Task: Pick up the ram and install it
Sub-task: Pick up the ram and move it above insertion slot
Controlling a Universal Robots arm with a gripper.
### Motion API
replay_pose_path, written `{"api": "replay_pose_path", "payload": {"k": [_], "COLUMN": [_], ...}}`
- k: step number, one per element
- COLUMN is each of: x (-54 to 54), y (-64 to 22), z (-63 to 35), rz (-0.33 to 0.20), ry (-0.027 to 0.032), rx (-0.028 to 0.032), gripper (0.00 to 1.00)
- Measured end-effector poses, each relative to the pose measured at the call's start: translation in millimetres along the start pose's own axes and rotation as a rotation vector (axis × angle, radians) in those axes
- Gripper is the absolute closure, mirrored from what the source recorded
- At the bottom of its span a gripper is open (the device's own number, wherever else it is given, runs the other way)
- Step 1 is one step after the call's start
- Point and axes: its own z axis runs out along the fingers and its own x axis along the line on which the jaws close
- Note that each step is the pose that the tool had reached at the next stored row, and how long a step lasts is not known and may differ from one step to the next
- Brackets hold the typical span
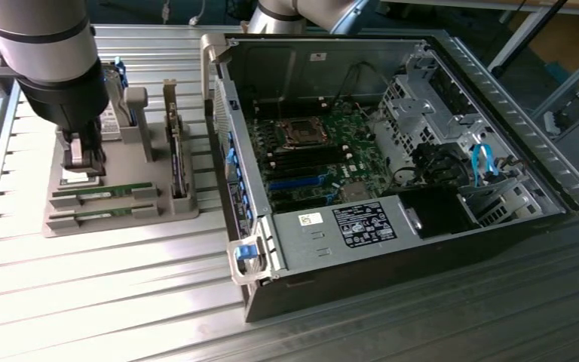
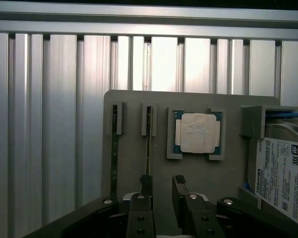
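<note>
Ram [image 1: 103,194] stood on edge in the grey holder [image 1: 118,226] on the exterior view's left, with your gripper [image 1: 81,162] low over that holder just beside it, so the pick-up was in hand. In the wrist view the fingers [image 2: 145,186] stood only a little apart, grasping nothing, one lined up with the ram [image 2: 148,144]. I judged a grasp would call for centring it between them.

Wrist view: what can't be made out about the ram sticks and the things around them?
1. Ram sticks: edge-on in the wrist view, chips unseen; one's near end is hidden behind a finger of the open pincer.
2. Hard drive: cut off by the picture's edge; label print too small.
3. Motherboard slots, exterior view: too small to tell whether any is filled.
</note>
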Motion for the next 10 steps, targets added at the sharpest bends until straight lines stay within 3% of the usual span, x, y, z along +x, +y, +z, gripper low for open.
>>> {"api": "replay_pose_path", "payload": {"k": [10], "x": [15.0], "y": [0.3], "z": [-0.4], "rz": [0.000], "ry": [0.0000], "rx": [0.0000], "gripper": [0.70]}}
